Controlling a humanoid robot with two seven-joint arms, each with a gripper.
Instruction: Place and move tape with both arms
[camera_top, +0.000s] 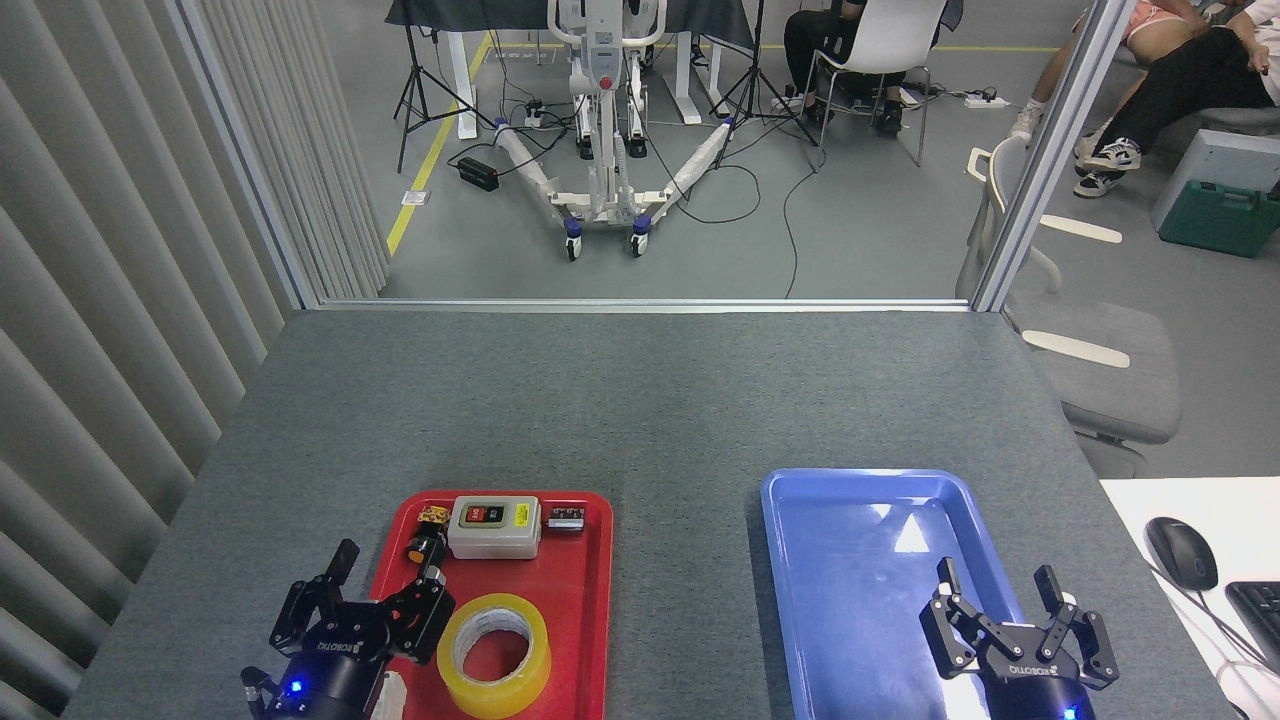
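Note: your tape (494, 655) lies flat in the red tray (590, 600), just right of the open left gripper (385, 585); the open right gripper (997, 590) hovers well apart.

**Count on the table**

2 trays: 1 red (596, 600), 1 blue (780, 560). 1 tape roll (495, 682). 1 switch box (494, 527). 2 small parts beside it (428, 535) (565, 518). 2 grippers: left (385, 580), right (998, 590). 1 mouse (1181, 552).

Red tray (590, 600) with grey switch box (494, 527); empty blue tray (800, 560); black mouse (1181, 552).
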